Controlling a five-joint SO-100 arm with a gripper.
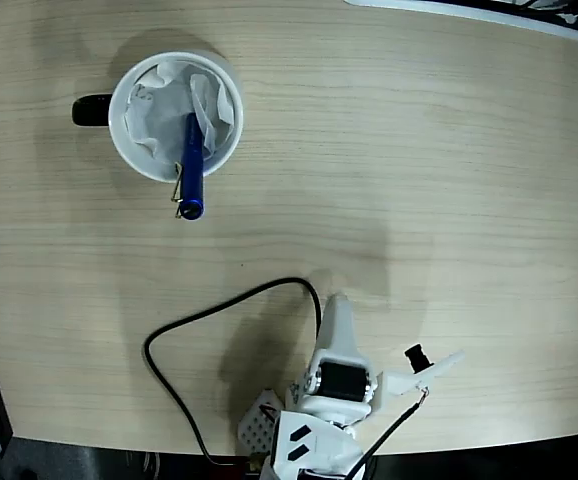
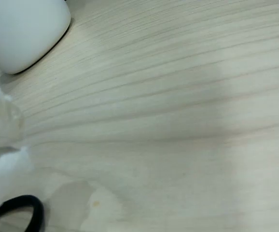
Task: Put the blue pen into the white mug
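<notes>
One pen (image 1: 191,165) stands tilted in the mug (image 1: 129,150), its clip end leaning over the near rim in the fixed view. The arm sits folded at the worktop's (image 1: 449,200) lower edge, well apart; I cannot tell how its jaws stand.

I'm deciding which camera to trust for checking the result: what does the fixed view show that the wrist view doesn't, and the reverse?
Only the fixed view shows the pen, standing in the mug on the crumpled paper, its clip end leaning out over the rim, plus the mug's black handle and the arm parked at the near edge. Only the wrist view shows the mug's outer white wall close up. Both share the mug, the wooden table and the black cable. The gripper's state cannot be told.
</notes>
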